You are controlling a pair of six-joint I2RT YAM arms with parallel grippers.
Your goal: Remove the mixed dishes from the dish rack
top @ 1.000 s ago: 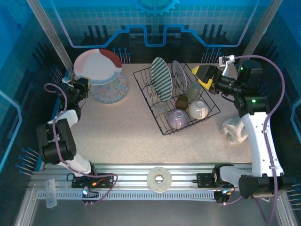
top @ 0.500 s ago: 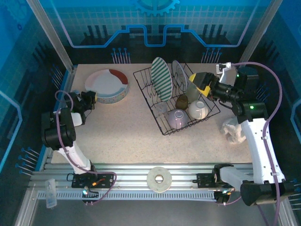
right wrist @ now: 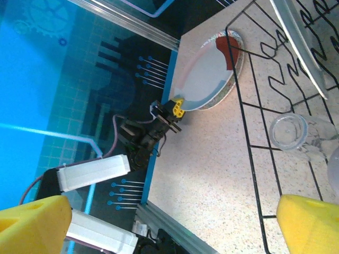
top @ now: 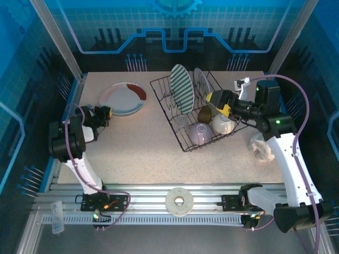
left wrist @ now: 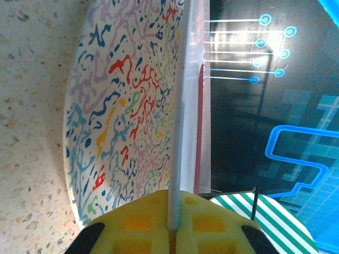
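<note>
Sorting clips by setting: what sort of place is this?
Probably a robot lab test cell, not a kitchen: left arm and right arm bolted to an aluminium rail, blue printed backdrop.

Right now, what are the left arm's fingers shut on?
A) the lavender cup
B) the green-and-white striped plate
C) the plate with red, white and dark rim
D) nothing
C: the left wrist view shows the yellow left fingers pinching the edge of the plate with red, white and dark rim, out on the table left of the dish rack.
</note>
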